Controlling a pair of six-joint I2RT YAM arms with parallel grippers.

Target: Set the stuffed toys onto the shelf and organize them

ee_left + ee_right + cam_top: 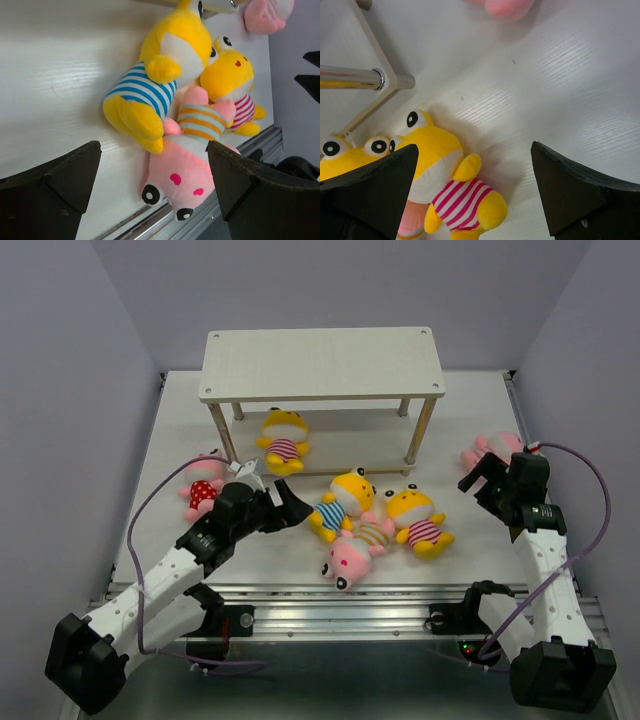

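Left hand spread wide, empty, just beside blue-striped yellow toy on surface. Right hand wide open, empty, near pink toy.

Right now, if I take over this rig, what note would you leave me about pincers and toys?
Left pincer: open, empty, beside the pile of three toys at centre.
Right pincer: open, empty, near the pink toy at right.
Dotted pink toy lies at left.
Shelf: top board bare; one yellow toy lies under it.
Done: perhaps that one. Left: the other five.
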